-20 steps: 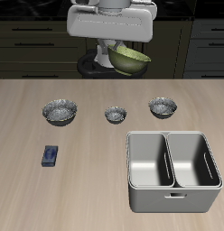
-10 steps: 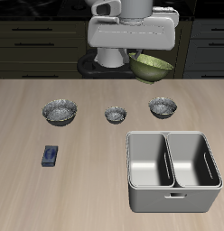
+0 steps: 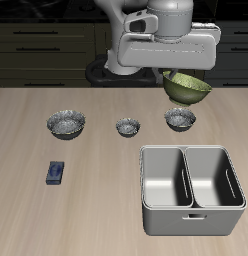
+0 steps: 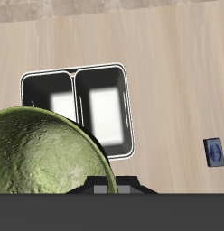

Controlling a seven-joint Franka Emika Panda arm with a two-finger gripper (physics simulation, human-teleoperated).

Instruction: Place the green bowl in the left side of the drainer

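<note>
Hanging in the air above the back of the tabletop, the green bowl is tilted, its mottled yellow-green inside turned partly toward the exterior camera. It sits under the arm's white wrist housing, clear of everything on the wood. The fingers themselves are partly hidden behind that housing and the bowl, but they can be seen to pinch the rim; the bowl simply hangs beneath the arm with nothing else under it.

The bowl floats above the grey speckled bowl that stands farthest toward the drainer's side of the back row. Two more grey speckled bowls stand in that row: a small one in the middle and a wider one at the other end. A small dark blue box lies apart, nearer the front edge.

The drainer rests near the front edge, well apart from the held bowl. From the wrist, the bowl's mottled green inside fills much of the frame, with the drainer beyond it and the blue box off to one side.
</note>
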